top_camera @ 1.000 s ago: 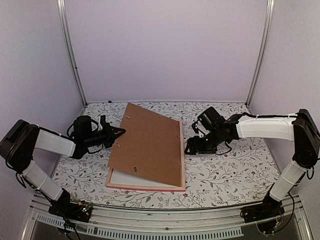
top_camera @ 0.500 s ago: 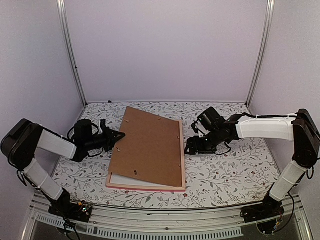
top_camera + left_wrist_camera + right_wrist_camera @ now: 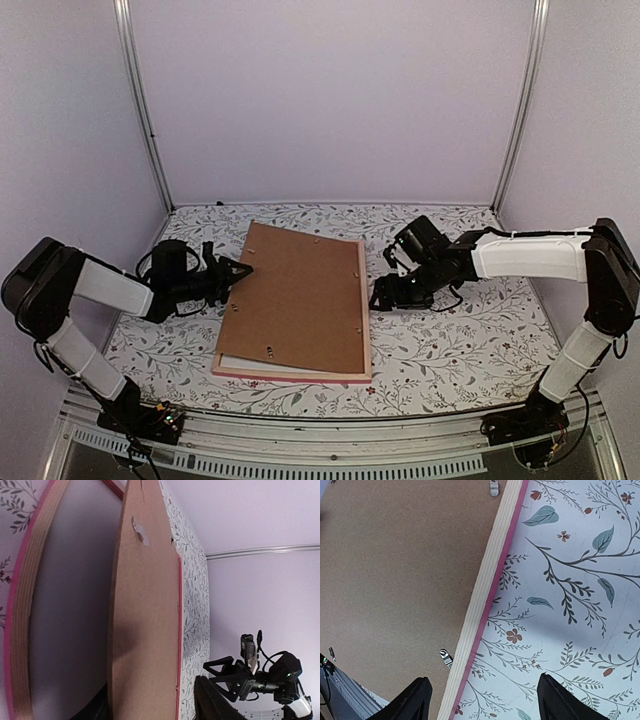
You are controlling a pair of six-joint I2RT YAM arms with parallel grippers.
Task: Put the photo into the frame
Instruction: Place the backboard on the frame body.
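The frame (image 3: 290, 376), with its thin pink border, lies flat in the middle of the table. A plain brown backing board (image 3: 300, 295) rests over it, slightly skewed. A white sheet (image 3: 232, 357) peeks out under the board's near left corner. The photo is hidden. My left gripper (image 3: 238, 270) is at the board's left edge, its jaws open, with the board (image 3: 145, 605) between the fingers and the frame's rim (image 3: 20, 630) beside it. My right gripper (image 3: 380, 296) is open and straddles the frame's right edge (image 3: 485, 580); its fingers (image 3: 417, 700) hold nothing.
The floral tablecloth (image 3: 450, 340) shows to the right of the frame and on the near left. Small metal tabs (image 3: 446, 657) sit along the frame's inner rim. Two upright rails (image 3: 140, 110) stand at the back corners, with purple walls all round.
The left gripper has opened, and the board's raised left edge has come down a little but is still well above the frame. The right arm has stayed still.
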